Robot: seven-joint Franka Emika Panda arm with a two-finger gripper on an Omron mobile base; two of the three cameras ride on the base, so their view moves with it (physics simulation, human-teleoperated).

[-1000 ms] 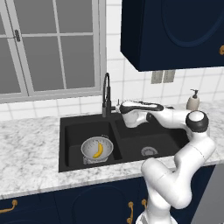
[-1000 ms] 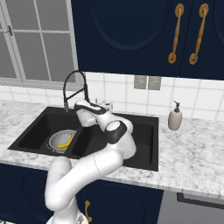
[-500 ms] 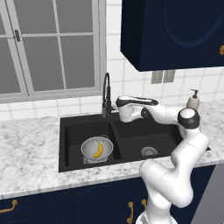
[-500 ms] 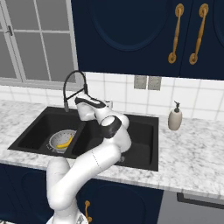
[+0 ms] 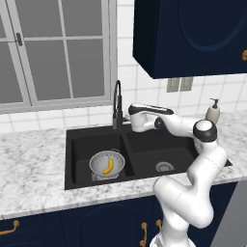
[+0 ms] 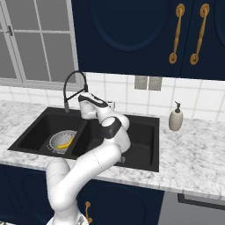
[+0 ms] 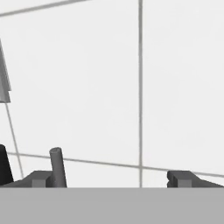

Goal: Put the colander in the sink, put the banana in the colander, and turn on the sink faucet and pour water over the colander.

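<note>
Gripper (image 7: 113,179) spread, now nearer sink faucet (image 5: 116,103) base; banana (image 5: 108,165) unmoved in colander (image 5: 98,161).

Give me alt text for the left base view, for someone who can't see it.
A white robot arm reaches its open pincer toward the base of a black faucet behind a black double sink. In the left basin a colander holds a banana; no water is running.

Soap bottle (image 5: 212,111), beige, upright on marbled bench (image 5: 34,164) (right end); window (image 5: 53,50); navy cupboards (image 6: 132,35); wall outlet (image 6: 147,82).
</note>
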